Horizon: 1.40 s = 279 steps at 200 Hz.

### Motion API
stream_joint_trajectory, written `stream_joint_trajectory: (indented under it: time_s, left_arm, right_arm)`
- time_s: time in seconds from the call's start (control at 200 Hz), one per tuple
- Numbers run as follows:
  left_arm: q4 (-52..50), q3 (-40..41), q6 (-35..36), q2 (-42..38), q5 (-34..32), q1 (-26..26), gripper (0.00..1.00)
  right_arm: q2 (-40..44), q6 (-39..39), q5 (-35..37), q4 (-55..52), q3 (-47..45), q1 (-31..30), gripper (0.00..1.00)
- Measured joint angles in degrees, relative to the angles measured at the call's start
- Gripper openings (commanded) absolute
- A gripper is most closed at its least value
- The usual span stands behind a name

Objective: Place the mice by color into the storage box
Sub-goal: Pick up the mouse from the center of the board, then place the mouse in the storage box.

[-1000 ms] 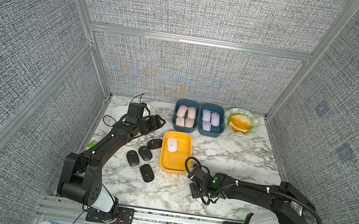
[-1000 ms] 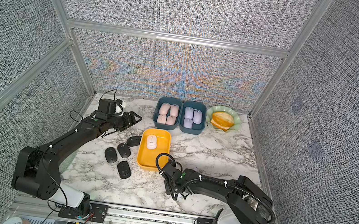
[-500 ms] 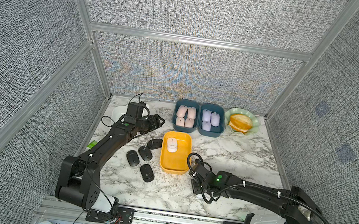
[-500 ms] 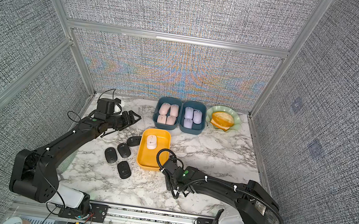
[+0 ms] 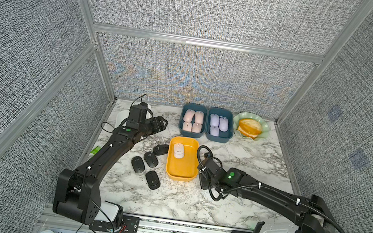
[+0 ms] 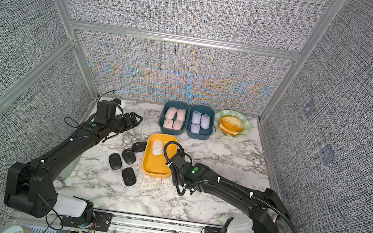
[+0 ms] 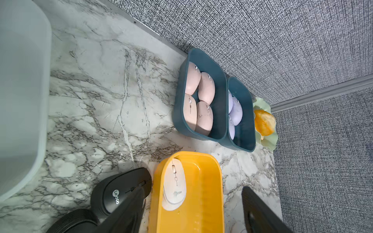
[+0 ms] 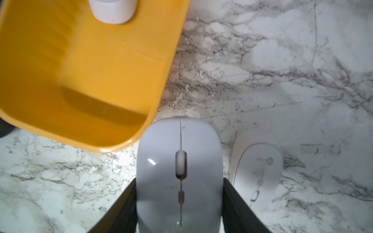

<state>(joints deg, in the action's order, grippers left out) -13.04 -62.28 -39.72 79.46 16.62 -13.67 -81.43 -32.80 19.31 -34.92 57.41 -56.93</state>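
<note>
White plastic is pinched at its flanks: the right fingers (image 8: pixel 232 205) grip a white mouse (image 8: pixel 161 157) up off the bench (image 8: pixel 282 60), with a second white mouse (image 8: pixel 258 171) lying below it. I'd lift it clear of the yellow box (image 8: pixel 90 70) rim first, then lower it gently next to the boxed mouse (image 5: pixel 179 150). Farther off, the left fingers (image 7: pixel 127 213) hang spread and empty near the black mice (image 5: pixel 151 158).
</note>
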Motion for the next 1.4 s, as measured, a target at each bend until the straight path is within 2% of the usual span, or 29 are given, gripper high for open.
stream_joint_trajectory:
  time_s: [0.2, 0.47, 0.68, 1.041, 1.396]
  left_arm:
    - [-0.3, 0.0, 0.1, -0.2, -1.7, 0.4, 0.77]
    - [-0.8, 0.0, 0.3, -0.7, -2.9, 1.1, 0.77]
    - [-0.8, 0.2, 0.3, -1.5, -3.5, 1.9, 0.77]
    - [-0.3, 0.9, -0.4, -1.1, -2.2, 3.7, 0.77]
    - [-0.3, 1.0, -0.8, -0.1, -1.1, 4.0, 0.77]
  right_arm:
    - [-6.2, 1.4, 1.3, 0.0, 8.5, 0.4, 0.59]
    - [-21.3, 0.8, 5.9, 0.9, 25.0, 4.5, 0.59]
    - [-31.2, -0.6, 7.9, 1.0, 33.8, 5.9, 0.59]
    - [-38.0, -2.9, 11.2, 0.9, 36.4, 5.9, 0.6]
    - [-42.3, -4.3, 11.2, 1.2, 37.9, 6.8, 0.66]
